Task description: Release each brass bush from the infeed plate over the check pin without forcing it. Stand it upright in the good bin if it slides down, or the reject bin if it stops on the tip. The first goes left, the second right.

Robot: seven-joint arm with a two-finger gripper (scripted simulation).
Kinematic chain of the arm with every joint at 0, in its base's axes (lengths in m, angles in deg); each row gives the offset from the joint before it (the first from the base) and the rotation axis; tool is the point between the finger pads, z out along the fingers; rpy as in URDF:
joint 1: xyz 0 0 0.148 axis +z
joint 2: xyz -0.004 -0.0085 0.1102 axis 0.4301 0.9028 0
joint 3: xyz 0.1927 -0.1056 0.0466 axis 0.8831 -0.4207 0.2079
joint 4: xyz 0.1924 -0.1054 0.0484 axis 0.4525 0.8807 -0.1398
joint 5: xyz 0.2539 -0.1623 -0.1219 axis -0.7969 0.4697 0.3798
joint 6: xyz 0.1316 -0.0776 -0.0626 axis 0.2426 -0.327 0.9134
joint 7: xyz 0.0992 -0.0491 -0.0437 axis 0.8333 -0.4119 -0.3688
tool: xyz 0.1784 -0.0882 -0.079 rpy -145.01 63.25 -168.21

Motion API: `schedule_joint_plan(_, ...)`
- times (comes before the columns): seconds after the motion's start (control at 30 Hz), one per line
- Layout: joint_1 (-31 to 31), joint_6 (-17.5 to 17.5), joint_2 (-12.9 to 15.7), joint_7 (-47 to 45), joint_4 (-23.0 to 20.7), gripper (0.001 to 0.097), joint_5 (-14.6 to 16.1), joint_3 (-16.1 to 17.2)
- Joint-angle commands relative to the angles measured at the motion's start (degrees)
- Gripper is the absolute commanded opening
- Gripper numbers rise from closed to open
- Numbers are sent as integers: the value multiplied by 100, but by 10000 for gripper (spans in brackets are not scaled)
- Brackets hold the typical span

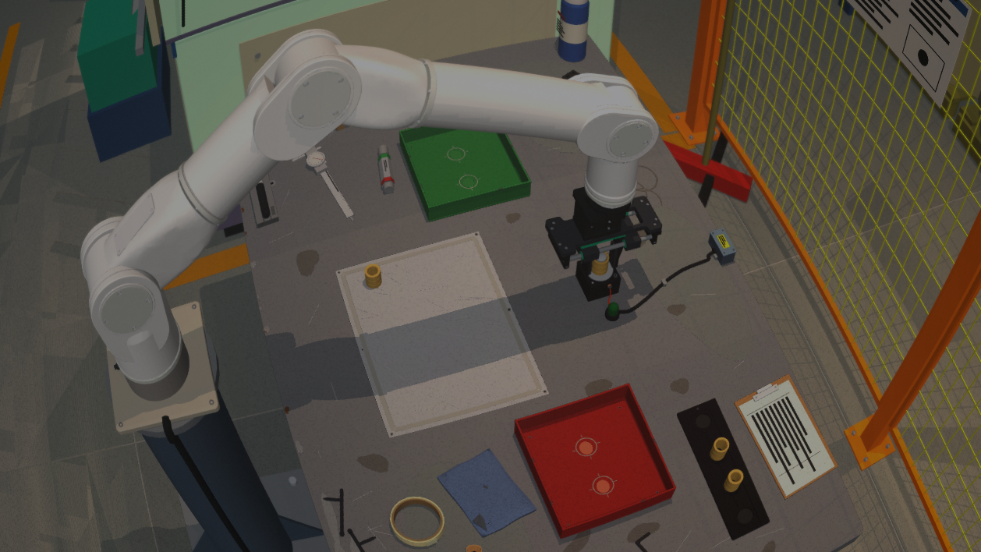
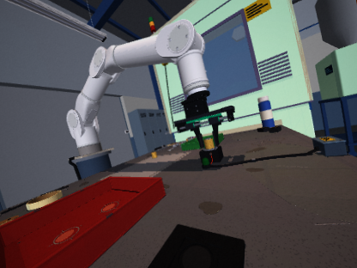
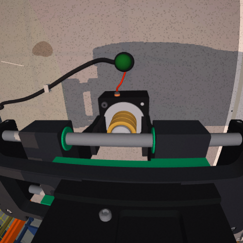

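A brass bush (image 1: 601, 264) (image 2: 208, 142) (image 3: 122, 122) sits over the check pin on its black block (image 1: 599, 282) (image 2: 211, 155). Around that bush stands my gripper (image 1: 601, 259) (image 2: 207, 140) (image 3: 121, 127), open and holding nothing. The pin's grey tip shows inside the bush's bore in the wrist camera. A second brass bush (image 1: 373, 276) stands upright at the far left corner of the infeed plate (image 1: 439, 331). The green bin (image 1: 464, 171) lies beyond the plate and the red bin (image 1: 594, 458) (image 2: 64, 223) in front; both are empty.
A black tray (image 1: 722, 468) right of the red bin holds two more brass bushes. A clipboard (image 1: 785, 435) lies beside it. A black cable (image 1: 669, 278) runs from the pin block to a small box. A caliper, a marker, a blue cloth (image 1: 486, 491) and a ring (image 1: 417, 520) lie about.
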Motion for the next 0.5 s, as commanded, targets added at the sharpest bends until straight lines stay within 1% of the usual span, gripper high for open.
schedule_joint_plan(0.0, 0, 0, -6, 0, -5, 468, 0, -1)
schedule_joint_plan(0.33, 0, 0, -6, 0, -5, 463, 0, -1)
schedule_joint_plan(0.47, 0, 0, -6, 0, -5, 383, 0, -1)
